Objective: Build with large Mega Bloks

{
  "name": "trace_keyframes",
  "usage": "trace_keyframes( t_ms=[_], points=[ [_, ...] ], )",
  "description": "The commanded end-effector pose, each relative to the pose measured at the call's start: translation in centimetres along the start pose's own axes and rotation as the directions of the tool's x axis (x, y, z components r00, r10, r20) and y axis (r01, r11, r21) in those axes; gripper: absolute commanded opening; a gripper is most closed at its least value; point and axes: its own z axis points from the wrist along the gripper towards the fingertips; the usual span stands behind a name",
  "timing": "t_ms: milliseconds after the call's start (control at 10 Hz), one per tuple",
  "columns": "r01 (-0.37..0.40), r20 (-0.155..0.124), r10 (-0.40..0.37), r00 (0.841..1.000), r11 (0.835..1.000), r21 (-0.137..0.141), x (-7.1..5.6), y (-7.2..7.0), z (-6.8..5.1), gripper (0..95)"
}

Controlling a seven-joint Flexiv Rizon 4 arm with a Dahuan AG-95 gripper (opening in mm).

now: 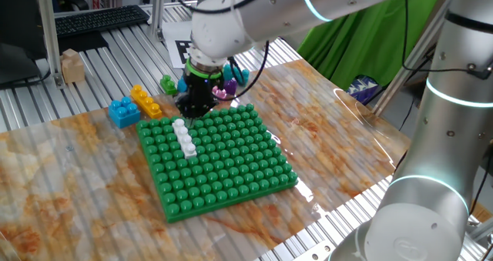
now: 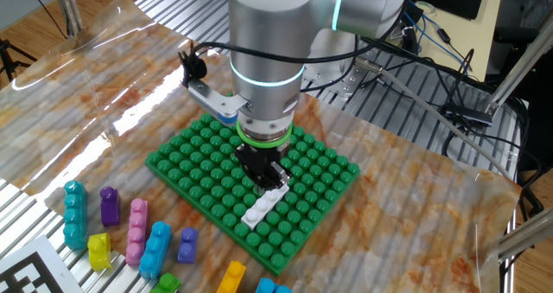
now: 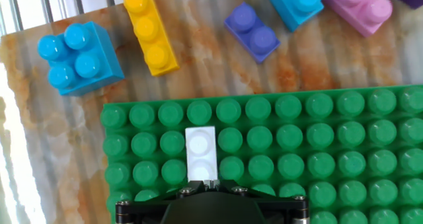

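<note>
A white Mega Blok (image 1: 185, 136) sits pressed onto the green studded baseplate (image 1: 223, 168), near its far left corner. It also shows in the other fixed view (image 2: 262, 207) and in the hand view (image 3: 200, 151). My gripper (image 1: 191, 111) (image 2: 270, 182) stands upright over the middle of that brick, fingers drawn together, at or just above its top. In the hand view only the gripper body (image 3: 201, 183) shows, covering the brick's end. Loose bricks lie beyond the plate: a blue square one (image 3: 78, 55), a yellow-orange one (image 3: 149, 29) and a purple one (image 3: 252, 31).
More loose bricks lie off the plate: teal (image 2: 75, 213), purple (image 2: 109, 205), pink (image 2: 137, 231), blue (image 2: 156, 248), yellow (image 2: 99, 250), green (image 1: 168, 84). A small wooden block (image 1: 72, 65) stands on the slatted table at the far left. A green cloth hangs at the back right.
</note>
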Motion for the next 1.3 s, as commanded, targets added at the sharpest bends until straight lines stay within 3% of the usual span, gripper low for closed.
trace_keyframes(
  t_ms=[100,400,800,1100,1300],
  points=[
    [-0.004,0.012,0.004,1.0,1.0,-0.005,1.0,-0.5,-0.9,0.0],
    [0.003,0.044,-0.003,0.999,1.0,0.008,2.1,-0.1,-1.4,0.0],
    [0.02,0.024,-0.021,1.0,0.999,0.027,4.0,0.1,-2.2,0.0],
    [0.008,-0.005,-0.008,1.0,0.998,0.063,4.7,-0.2,-2.8,0.0],
    [0.008,-0.027,-0.007,1.0,0.998,0.07,4.9,-0.5,-3.2,0.0]
  ],
)
